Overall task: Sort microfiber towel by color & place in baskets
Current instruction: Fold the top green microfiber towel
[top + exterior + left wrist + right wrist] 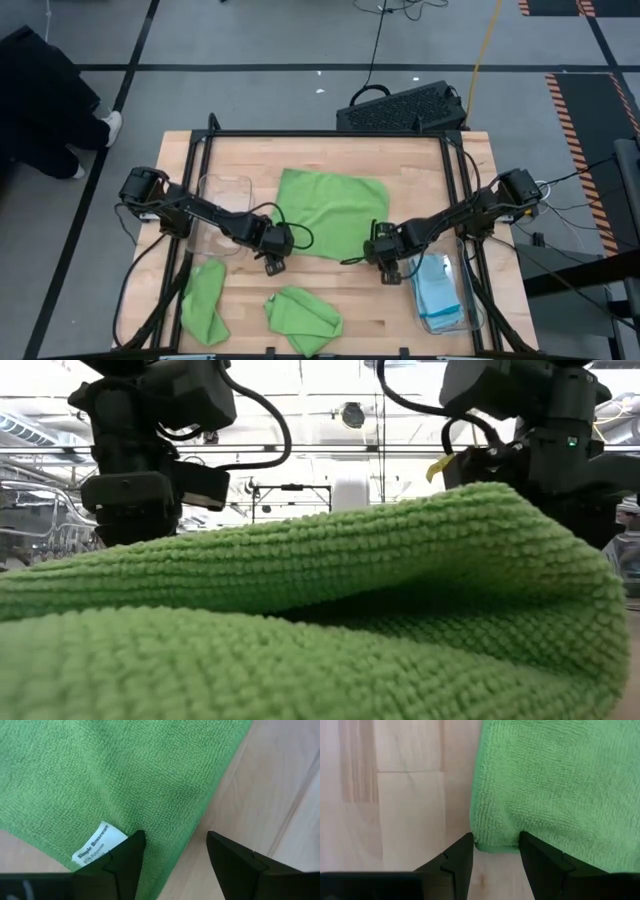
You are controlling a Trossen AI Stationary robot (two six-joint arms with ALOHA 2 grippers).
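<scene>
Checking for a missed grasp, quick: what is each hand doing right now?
Left hand: open, over a corner of the spread green towel, holding nothing.
Right hand: open, astride that towel's other near corner, not yet gripping.

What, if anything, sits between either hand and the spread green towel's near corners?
Nothing visible. The left hand and the right hand each straddle a corner of the spread green towel, fingers open.

Two dark, nearly black jointed arms, the left arm (200, 212) and the right arm (455, 218), each carry looping black cables along their links. Boxy black wrist housings fill the low view's upper corners; a small green light and a yellow tag mark the right-hand one. The jaws are matte black wedges with angular tips.
</scene>
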